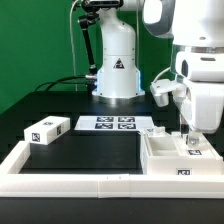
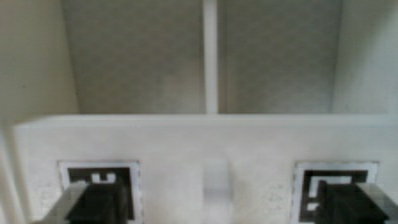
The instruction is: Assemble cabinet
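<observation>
The cabinet (image 1: 165, 158) is a white open box with black-and-white tags on its faces. It lies at the exterior view's right, against the front rail. My gripper (image 1: 186, 134) reaches straight down onto its far part, fingertips at the top edge. In the wrist view the gripper (image 2: 214, 206) is open. Its dark fingers (image 2: 93, 205) stand wide apart, with a white tagged cabinet face (image 2: 214, 150) between and beneath them. A separate white tagged block (image 1: 47, 130) lies at the exterior view's left, far from the gripper.
The marker board (image 1: 108, 124) lies flat in front of the robot's white base (image 1: 117, 70). A long white border rail (image 1: 70, 181) runs along the front and up the left side. The black table mat (image 1: 90, 150) lies between them.
</observation>
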Action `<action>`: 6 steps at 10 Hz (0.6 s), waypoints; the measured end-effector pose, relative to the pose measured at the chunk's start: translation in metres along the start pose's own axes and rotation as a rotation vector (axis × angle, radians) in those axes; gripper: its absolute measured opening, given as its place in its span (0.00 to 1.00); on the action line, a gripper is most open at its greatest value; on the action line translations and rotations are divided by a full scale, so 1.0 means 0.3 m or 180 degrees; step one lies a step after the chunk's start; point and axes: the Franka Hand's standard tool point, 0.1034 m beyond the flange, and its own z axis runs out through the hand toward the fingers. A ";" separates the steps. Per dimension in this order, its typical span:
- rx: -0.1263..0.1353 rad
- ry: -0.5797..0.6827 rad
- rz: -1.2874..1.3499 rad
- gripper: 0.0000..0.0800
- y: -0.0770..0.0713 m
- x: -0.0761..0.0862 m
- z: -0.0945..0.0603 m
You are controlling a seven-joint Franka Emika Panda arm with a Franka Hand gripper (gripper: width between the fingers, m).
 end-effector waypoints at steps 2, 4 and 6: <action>-0.0176 0.0058 -0.0015 0.94 -0.059 -0.010 -0.054; -0.0254 0.0048 -0.0091 0.98 -0.160 -0.041 -0.114; -0.0338 0.0081 -0.0341 1.00 -0.249 -0.074 -0.115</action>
